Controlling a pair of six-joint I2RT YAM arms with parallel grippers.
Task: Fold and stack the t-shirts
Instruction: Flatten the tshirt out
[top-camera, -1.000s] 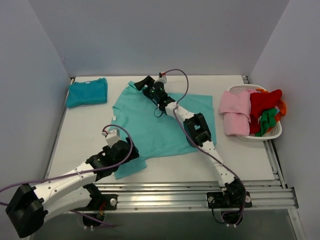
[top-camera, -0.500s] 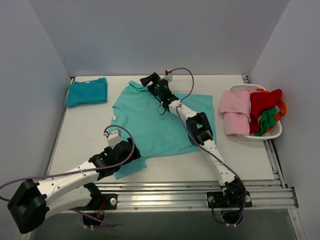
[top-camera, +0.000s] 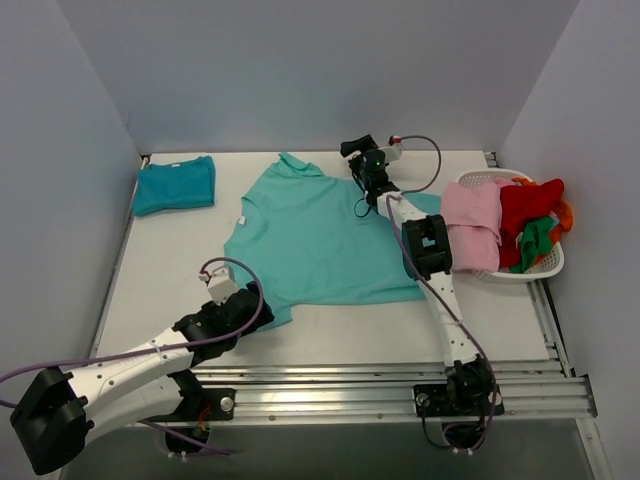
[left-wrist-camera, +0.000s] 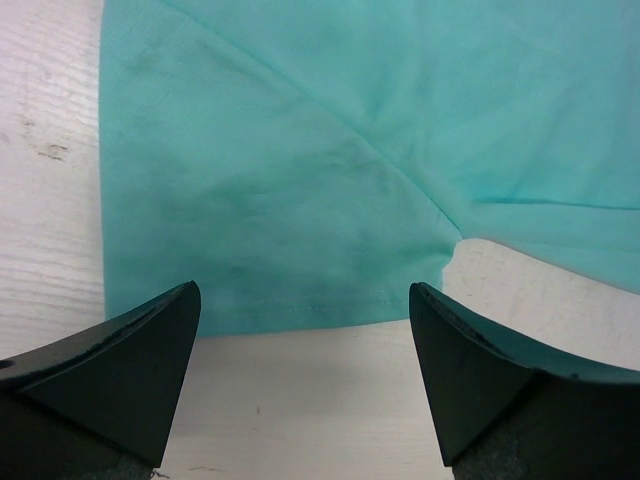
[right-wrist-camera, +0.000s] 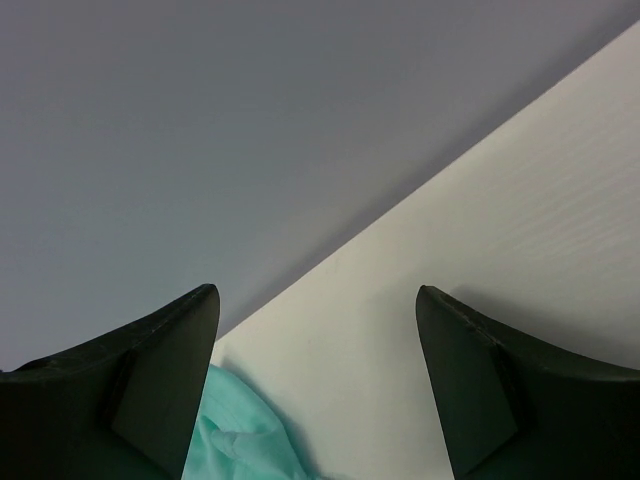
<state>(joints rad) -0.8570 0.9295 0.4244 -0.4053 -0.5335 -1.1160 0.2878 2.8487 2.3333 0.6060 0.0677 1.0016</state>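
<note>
Lying flat on the white desk (top-camera: 170, 270), the light turquoise cotton t-shirt (top-camera: 320, 235) is looking thin, floppy, light, so I'd be pinching corners. Left tool (left-wrist-camera: 305, 300) is hovering open over its near-left corner; right tool (right-wrist-camera: 315, 300) is gaping open, empty, by the far edge.

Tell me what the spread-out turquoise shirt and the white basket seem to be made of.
The turquoise t-shirt is likely soft knit cotton, matte: it lies limp with creases and a stitched hem. The basket is probably white moulded plastic, with slotted walls.
</note>
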